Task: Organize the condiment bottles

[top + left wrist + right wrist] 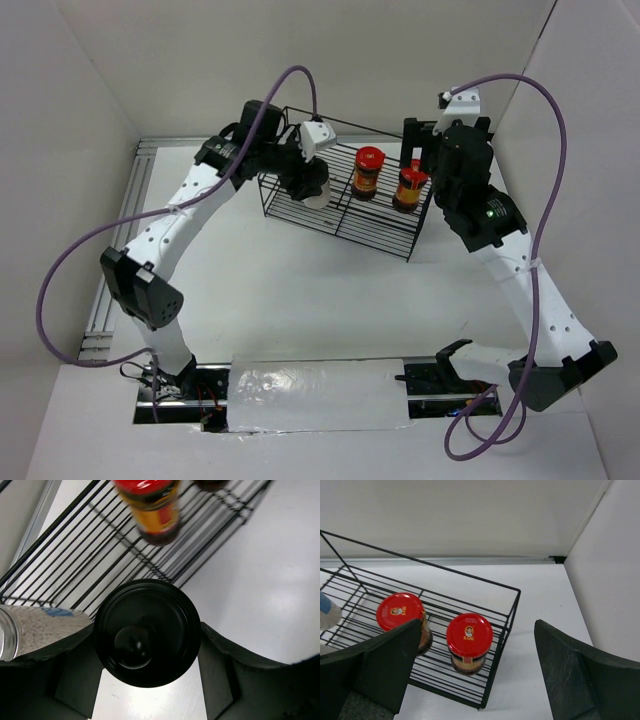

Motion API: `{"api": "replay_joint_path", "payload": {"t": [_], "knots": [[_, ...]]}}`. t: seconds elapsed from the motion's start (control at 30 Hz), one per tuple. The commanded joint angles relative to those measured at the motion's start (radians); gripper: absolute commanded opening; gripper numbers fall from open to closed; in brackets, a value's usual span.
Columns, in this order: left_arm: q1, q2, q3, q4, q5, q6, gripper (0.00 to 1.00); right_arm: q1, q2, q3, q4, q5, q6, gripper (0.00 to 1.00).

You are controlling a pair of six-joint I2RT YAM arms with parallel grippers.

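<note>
Two red-lidded brown jars (400, 612) (469, 635) upright in rack (470, 575) — black-capped bottle (147, 632), white cylinder (40, 630) beside

No text can be read. A small emblem is carried by one red lid (400, 611) and the other lid (469, 633), both illegible.

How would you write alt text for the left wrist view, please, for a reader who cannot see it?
Seen from above, a black-capped bottle sits gripped between the left claw's two dark fingers. Behind it lies a black wire rack holding a blurred red-lidded jar, on a white table.
</note>
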Motion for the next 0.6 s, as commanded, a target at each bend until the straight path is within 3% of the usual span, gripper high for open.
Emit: {"api": "replay_joint_path", "payload": {"t": [0.0, 0.27, 0.57], "knots": [[0.006, 0.032, 0.044, 0.166, -0.146, -0.057, 0.0, -0.02, -0.036, -0.02, -0.057, 0.041, 0.03, 1.0], [0.003, 0.078, 0.034, 0.332, -0.178, -0.106, 0.0, -0.042, -0.054, -0.058, -0.067, 0.034, 0.082, 1.0], [0.005, 0.166, 0.037, 0.383, -0.215, -0.098, 0.0, -0.06, -0.045, -0.074, -0.091, 0.018, 0.115, 1.0]]}}
